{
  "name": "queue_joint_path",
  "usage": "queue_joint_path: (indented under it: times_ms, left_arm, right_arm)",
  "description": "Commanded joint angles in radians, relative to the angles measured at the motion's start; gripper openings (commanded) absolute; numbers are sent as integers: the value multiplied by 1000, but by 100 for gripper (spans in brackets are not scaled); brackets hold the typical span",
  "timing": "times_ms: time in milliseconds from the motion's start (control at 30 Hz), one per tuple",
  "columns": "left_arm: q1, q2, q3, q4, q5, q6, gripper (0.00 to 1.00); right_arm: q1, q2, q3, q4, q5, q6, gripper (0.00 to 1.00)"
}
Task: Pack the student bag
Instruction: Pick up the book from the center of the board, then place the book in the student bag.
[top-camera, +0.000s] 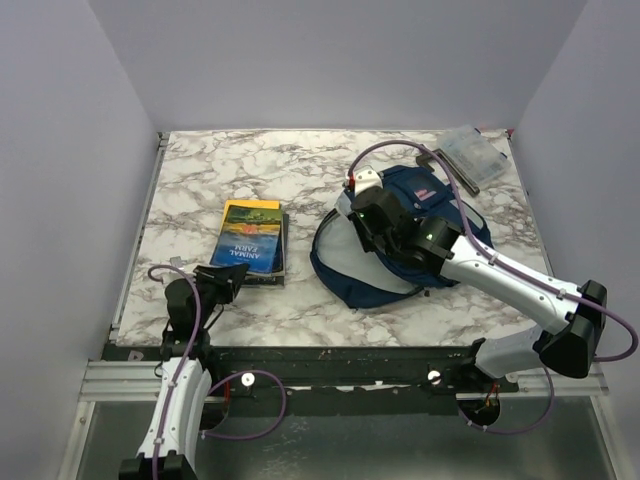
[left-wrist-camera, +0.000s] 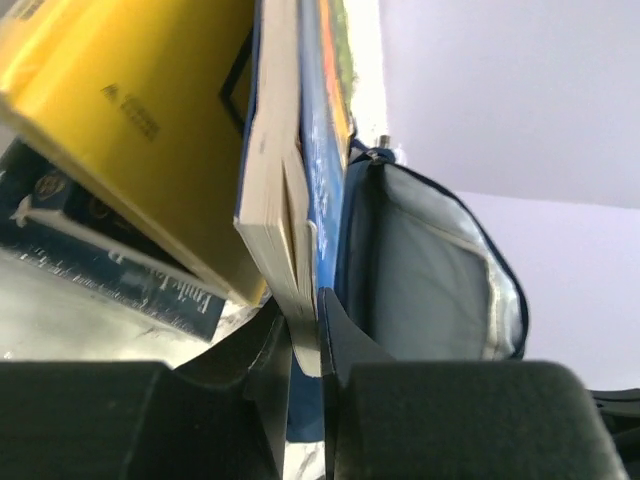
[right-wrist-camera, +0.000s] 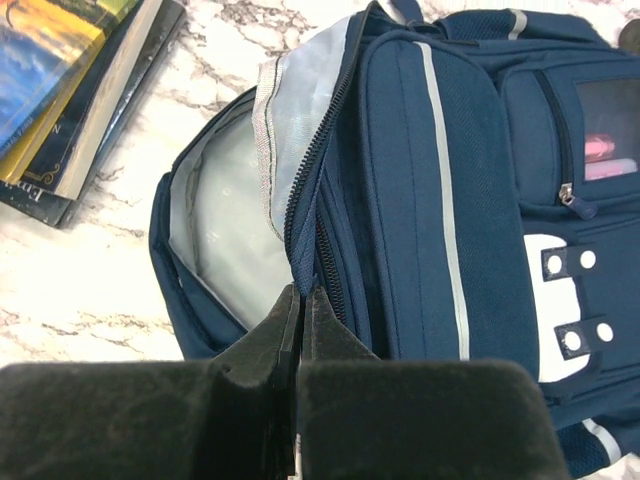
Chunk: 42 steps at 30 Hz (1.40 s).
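The student bag (top-camera: 412, 188) lies on the right half of the marble table (top-camera: 230, 165), roughly midway between the near and far edges. Its front faces up and its main compartment gapes toward the left. From the right wrist camera the navy front shows grey stripes, a small clear window pocket and a white patch. The pale grey lining (right-wrist-camera: 215, 220) of the open compartment shows just left of the zip.

The right gripper (right-wrist-camera: 298, 305) sits over the left part of the bag. Its fingers are pressed together with no gap, right at the zip rim of the opening. It seems to pinch that rim, though the tips hide the contact itself.

To the left of the bag, apart from it, rests a stack of books (top-camera: 250, 240). The top book (left-wrist-camera: 280, 180) has a blue and yellow cover with the title Animal Farm. A yellow book (left-wrist-camera: 130, 120) and a dark blue book (left-wrist-camera: 110, 260) lie under it.

The left gripper (left-wrist-camera: 305, 340) is at the near left corner of the stack. Its jaws stand narrow, clamped on the near edge of the top book, with page block and cover between the two black fingers (left-wrist-camera: 268, 375). From the left wrist camera the open bag shows beyond the books.

A clear plastic case (top-camera: 472, 157) sits at the far right corner of the table, beyond the bag and not touching it.
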Motion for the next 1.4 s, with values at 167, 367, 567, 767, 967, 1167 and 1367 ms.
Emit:
queue_joint_path:
  times_ms: [167,367,567,767,967,1167,1367]
  left_arm:
    - [5,3,303,-463,2,287,9]
    - [6,64,523,-473,152,442,0]
    - [-8,160,618,-359,459,361,0]
    - [-225,314,621,-201,552,255,0]
    - [-434,502,615,9,494,138,0]
    - [-563,783,704,227,428,52,0]
    - [-656,1068,835,362,337,11,0]
  right_arm:
    - [-19,11,145,-11,114,11,1]
    - [-65,-19,173,-13,48,60,1]
    - [-74,-55,151,41,3,102,1]
    - [-76,-76,137,76,-3,146,1]
    - [-76,-80,156,71,-28,158,1]
    - [-76,-92,149,71,-65,158,1]
    - [-76,-124,146,76,-112,178,1]
